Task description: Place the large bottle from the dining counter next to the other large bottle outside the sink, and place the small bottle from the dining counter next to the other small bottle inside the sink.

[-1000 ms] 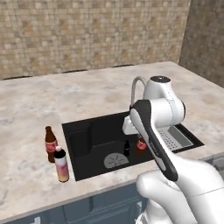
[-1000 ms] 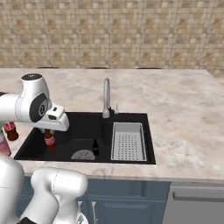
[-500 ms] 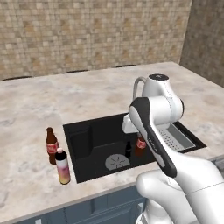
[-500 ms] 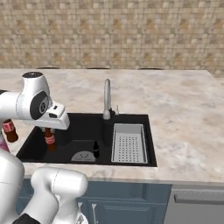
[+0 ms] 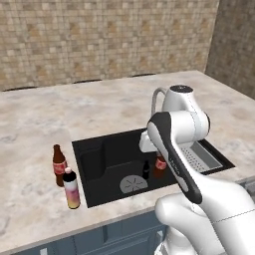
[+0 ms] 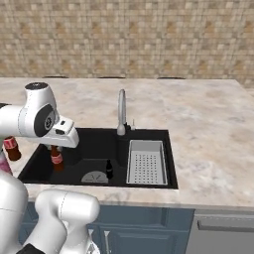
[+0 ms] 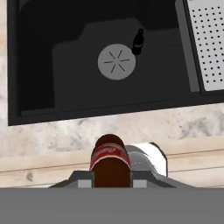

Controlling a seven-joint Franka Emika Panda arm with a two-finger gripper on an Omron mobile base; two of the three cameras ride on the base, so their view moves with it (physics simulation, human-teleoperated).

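Note:
My gripper point(image 7: 111, 180) is shut on a small brown bottle with a red label point(image 7: 110, 162), and the gripper point(image 6: 56, 149) holds this bottle point(image 5: 160, 167) point(image 6: 57, 158) over the counter in front of the black sink point(image 5: 112, 157) point(image 6: 94, 144) point(image 7: 65, 65). A small dark bottle point(image 5: 146, 170) point(image 6: 109, 169) point(image 7: 138, 42) stands upright inside the sink beside the round drain, apart from the held one. Two large bottles stand together on the counter left of the sink: a brown one with a red label point(image 5: 59, 165) point(image 6: 11, 147) and a pink-and-yellow one point(image 5: 71, 188).
A perforated grey basket point(image 5: 199, 152) point(image 6: 145, 161) point(image 7: 205, 39) fills the right side of the sink. The faucet point(image 6: 121, 111) point(image 5: 155, 97) rises behind it. Marble counter surrounds the sink, with a tiled wall behind and the counter's front edge below my hand.

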